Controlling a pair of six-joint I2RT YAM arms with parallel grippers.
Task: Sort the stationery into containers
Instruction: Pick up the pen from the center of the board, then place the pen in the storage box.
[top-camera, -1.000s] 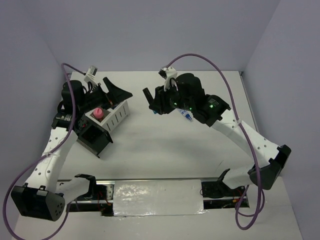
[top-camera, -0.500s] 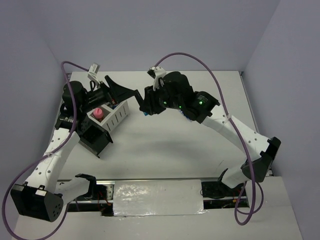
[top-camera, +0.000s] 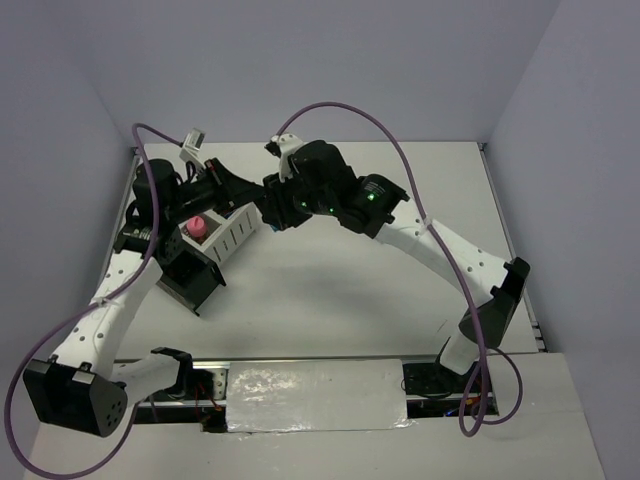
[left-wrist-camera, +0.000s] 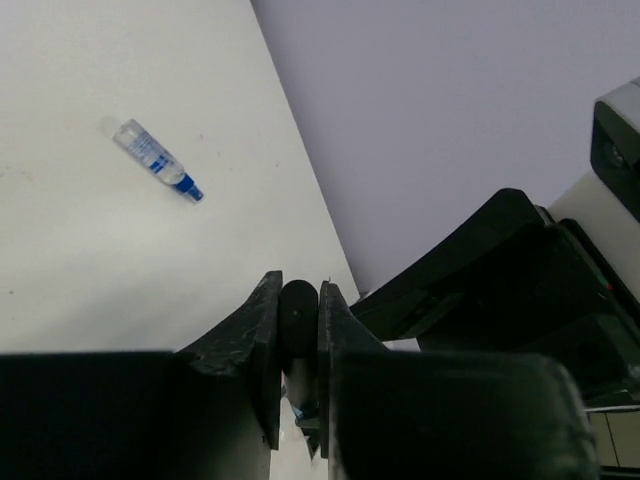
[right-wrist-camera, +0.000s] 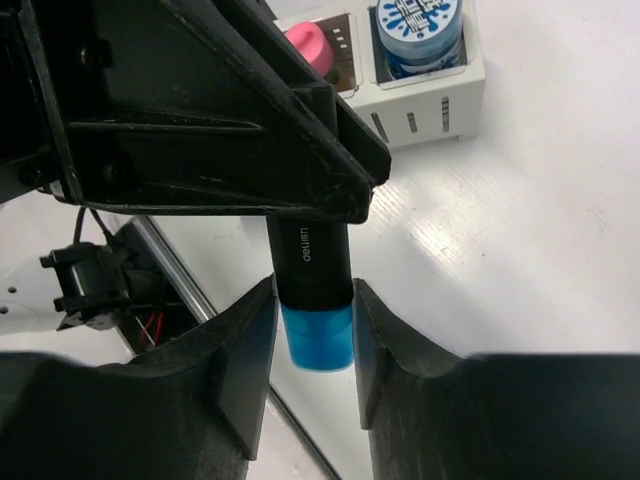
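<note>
At the near left of the tabletop (top-camera: 340, 290) stands the black organizer (top-camera: 207, 287). Touching its far side is the white-grey organizer (top-camera: 238, 232), with narrow slots cut in its side wall. A pink tube (top-camera: 197, 228) stands upright in one of its square compartments. A round jar with a lid, pale blue with a darker blue pattern on its top face, sits in the corner compartment next to it.

Just beyond the white-grey organizer, above the tabletop, the two arms meet over one thing, the blue marker (right-wrist-camera: 312, 290). It has a black barrel with small pale lettering and a bright blue end (the lettering is too small to read with certainty). The right gripper (right-wrist-camera: 313, 295) is opening around it, one finger on each side where the barrel meets the blue end. The left gripper (left-wrist-camera: 297, 300) is closed down to a narrow gap, its two fingers pressing on the marker's rounded black end. From the right wrist, one finger of the left gripper crosses over the top of the barrel and hides the rest.

Farther out, a small clear bottle (left-wrist-camera: 155, 160) with a blue tip lies on its side on the tabletop, well apart from both grippers.
</note>
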